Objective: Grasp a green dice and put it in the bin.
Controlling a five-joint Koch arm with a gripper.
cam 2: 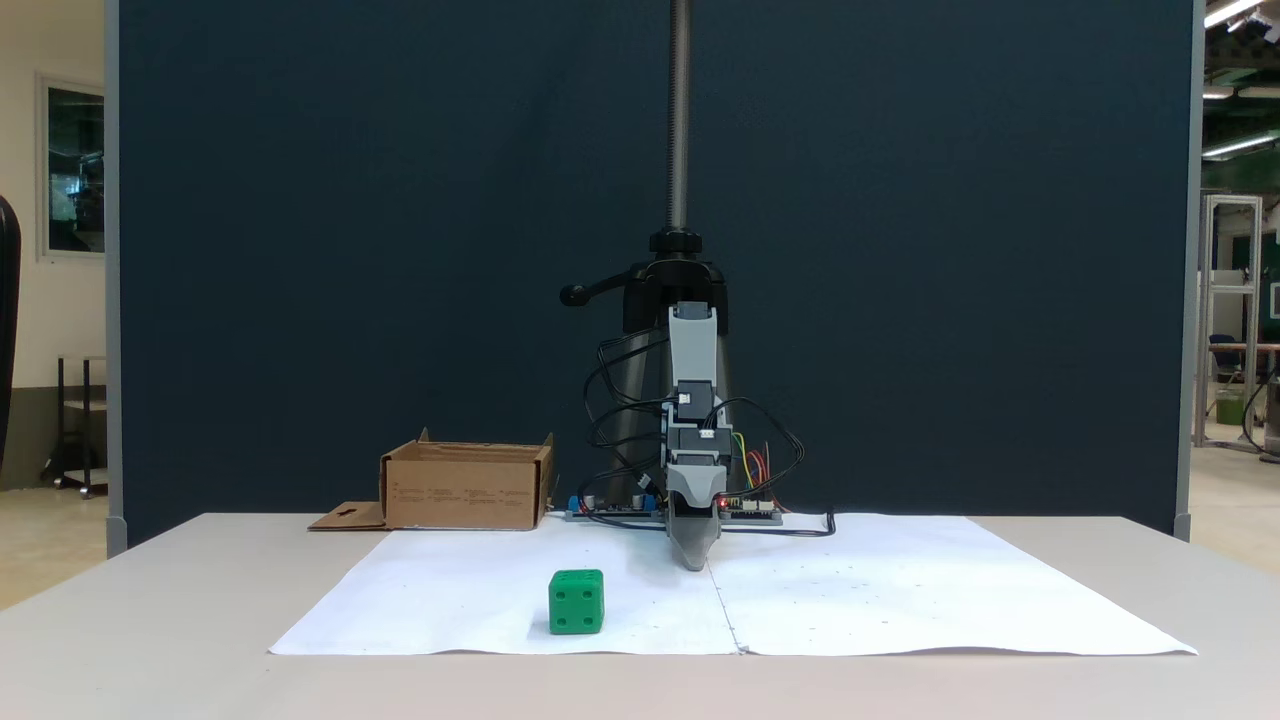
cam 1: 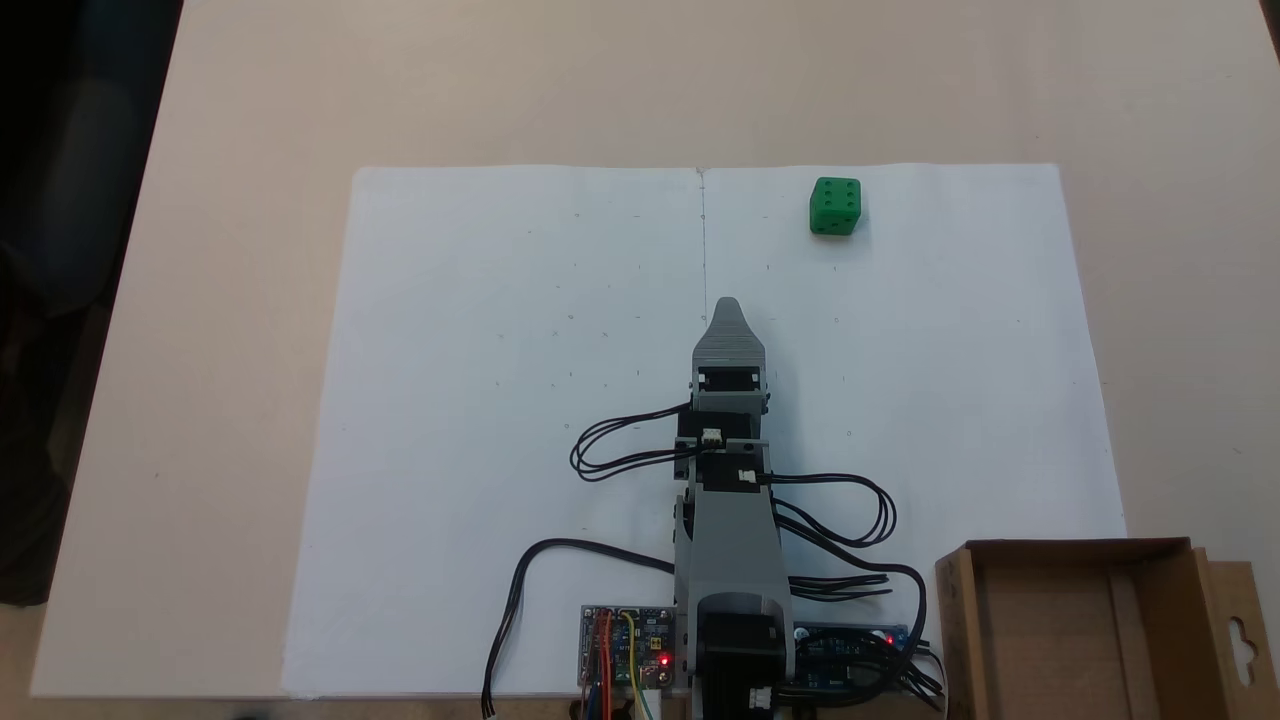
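Note:
The green dice (cam 1: 835, 206) lies on the white paper, far from the arm and to the right in a fixed view from above. In a fixed view from the front the green dice (cam 2: 576, 602) sits left of the paper's centre crease, near the front edge. My gripper (cam 1: 728, 306) points along the crease, well short of the dice and to its left. Seen from the front, my gripper (cam 2: 692, 562) tilts down with its tip at the paper, part open with nothing in it. The bin (cam 1: 1090, 630) is a brown cardboard box beside the arm's base, also seen as the bin (cam 2: 467, 486) at the back left.
A white paper sheet (cam 1: 480, 400) covers the middle of the beige table (cam 1: 250, 100). Circuit boards (cam 1: 628, 645) and looped black cables (cam 1: 850, 520) lie around the arm's base. A dark partition (cam 2: 300, 250) and a camera stand (cam 2: 680, 150) rise behind the table.

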